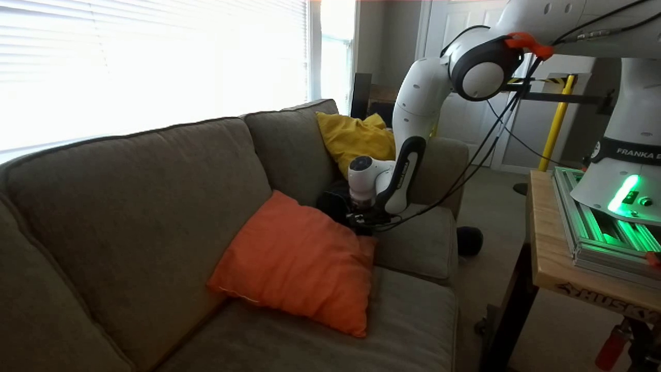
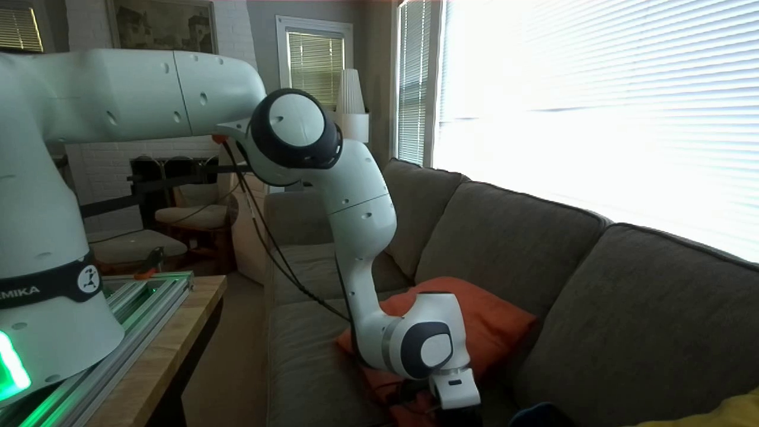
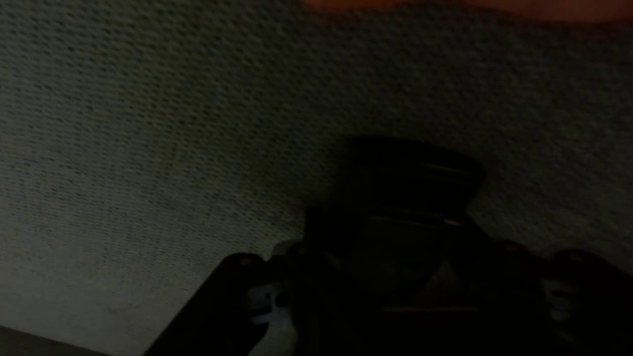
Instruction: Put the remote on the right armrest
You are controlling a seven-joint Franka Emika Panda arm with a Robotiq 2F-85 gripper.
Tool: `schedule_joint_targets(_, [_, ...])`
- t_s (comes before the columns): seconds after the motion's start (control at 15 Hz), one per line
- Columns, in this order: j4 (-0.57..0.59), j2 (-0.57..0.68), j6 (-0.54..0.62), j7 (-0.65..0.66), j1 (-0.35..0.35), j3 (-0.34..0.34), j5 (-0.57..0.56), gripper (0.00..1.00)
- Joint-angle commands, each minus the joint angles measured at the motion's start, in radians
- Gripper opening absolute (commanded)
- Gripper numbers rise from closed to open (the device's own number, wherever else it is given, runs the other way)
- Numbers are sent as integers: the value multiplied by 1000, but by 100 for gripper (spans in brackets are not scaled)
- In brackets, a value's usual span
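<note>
Remote (image 3: 415,170): one, nearly black, identity probable; just right of centre in the wrist view, over the seat (image 3: 173,123). Claw (image 3: 395,225): flanking it; too dark to tell whether clenched. Right armrest (image 1: 439,160): probable; right of centre in an exterior view. Reach seemingly done; grasp unconfirmed; carrying and placing outstanding.

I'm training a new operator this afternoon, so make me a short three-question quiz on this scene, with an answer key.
1. Multiple choice: in the wrist view, the surface behind the pincer and what looks like the remote is: A glossy; B woven; C transparent.
2. True or false: the pincer is nearer the orange cushion than the yellow cushion.
3. Fill in: the base light glows ____.

Key: 1 B; 2 true; 3 green.
</note>
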Motion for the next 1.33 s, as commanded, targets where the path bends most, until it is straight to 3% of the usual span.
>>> schedule_joint_targets(0.0, [18,5,6,6,-29,10,-20,35])
schedule_joint_targets(0.13, [12,7,2,1,-29,8,0,35])
schedule_joint_targets(0.2, [-5,7,10,-31,-10,-7,64,35])
schedule_joint_targets(0.47, [-142,-65,54,98,22,-19,50,35])
schedule_joint_targets(0.53, [-173,-66,67,91,56,-41,123,35])
schedule_joint_targets(0.87, [-357,-136,82,160,164,-91,271,35])
schedule_joint_targets(1.27, [-526,-254,45,88,283,-213,258,35])
